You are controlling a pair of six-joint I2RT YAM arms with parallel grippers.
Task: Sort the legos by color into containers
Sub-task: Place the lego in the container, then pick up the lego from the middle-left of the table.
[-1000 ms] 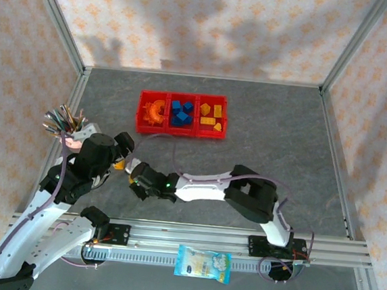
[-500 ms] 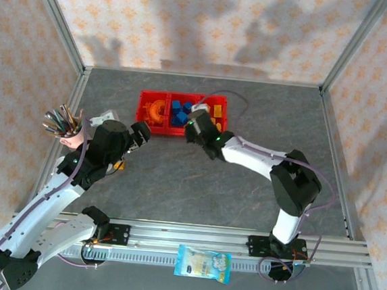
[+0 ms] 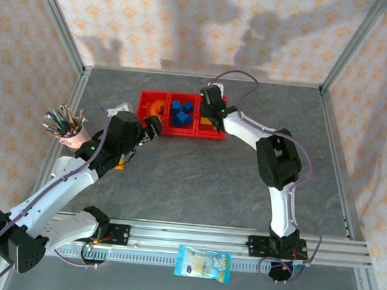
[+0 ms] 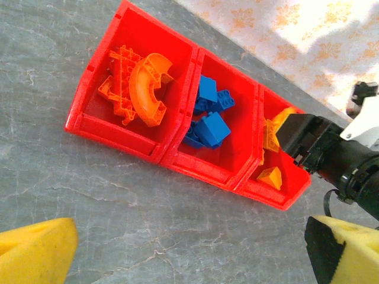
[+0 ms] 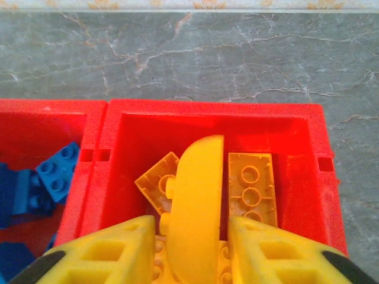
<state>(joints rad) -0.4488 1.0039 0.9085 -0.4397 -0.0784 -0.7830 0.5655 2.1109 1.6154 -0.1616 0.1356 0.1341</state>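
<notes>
The three joined red containers (image 3: 181, 133) stand at the back of the table. Orange legos (image 4: 148, 89) lie in the left bin, blue cubes (image 4: 210, 121) in the middle one, yellow blocks (image 4: 271, 176) in the right one. My right gripper (image 5: 192, 222) hangs over the right bin (image 5: 213, 108), open, with a curved yellow piece (image 5: 195, 183) standing between its fingers and a thin gap on each side. A flat yellow brick (image 5: 251, 184) lies beside it. My left gripper (image 4: 189, 236) is open over bare table, just in front of the bins. One small orange-yellow piece (image 3: 119, 164) lies by the left arm.
A pink cup of pens (image 3: 66, 124) stands at the left, close to the left arm. A snack packet (image 3: 203, 263) rests on the front rail. Metal frame posts and patterned walls close in the table on three sides.
The right arm swung from the near left of the table out to the right bin, bringing the curved yellow piece. The left gripper moved forward towards the bins.
</notes>
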